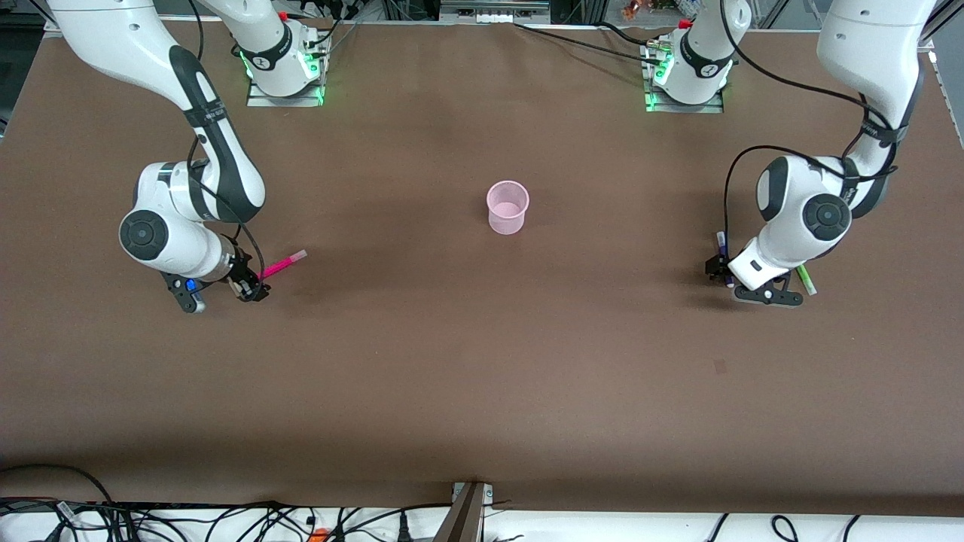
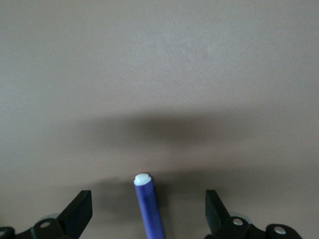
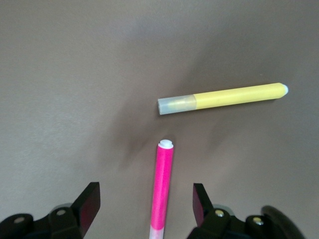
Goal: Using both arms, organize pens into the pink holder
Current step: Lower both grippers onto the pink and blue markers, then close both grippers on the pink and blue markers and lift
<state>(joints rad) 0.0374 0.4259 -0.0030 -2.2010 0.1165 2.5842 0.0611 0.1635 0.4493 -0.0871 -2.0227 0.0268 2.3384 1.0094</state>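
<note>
The right end effector (image 1: 252, 288) is down at the counter (image 1: 482, 361) toward the right arm's end, and in its wrist view we see its fingers spread to either side of the magenta pen (image 3: 162, 191), not yet touching it, so we call it open. That pen's long axis runs straight out from between the fingers, pale butt end away from the palm, and the yellow pen (image 3: 223, 98) lies crosswise just past its tip, apart from it. We cannot find the yellow pen in the front view; it is probably hidden under the arm. The left end effector (image 1: 721, 269) sits low at the left arm's end, fingers wide apart around the purple pen (image 2: 148, 205), which likewise points lengthwise out of the gap. The green pen (image 1: 806, 279) lies just beside that wrist, partly covered by it. The pink holder (image 1: 507, 207) stands upright and empty mid-counter, well apart from both arms and about evenly between them. We judge each arm is set for a squeeze across its pen's barrel, then a carry inward to the holder.
</note>
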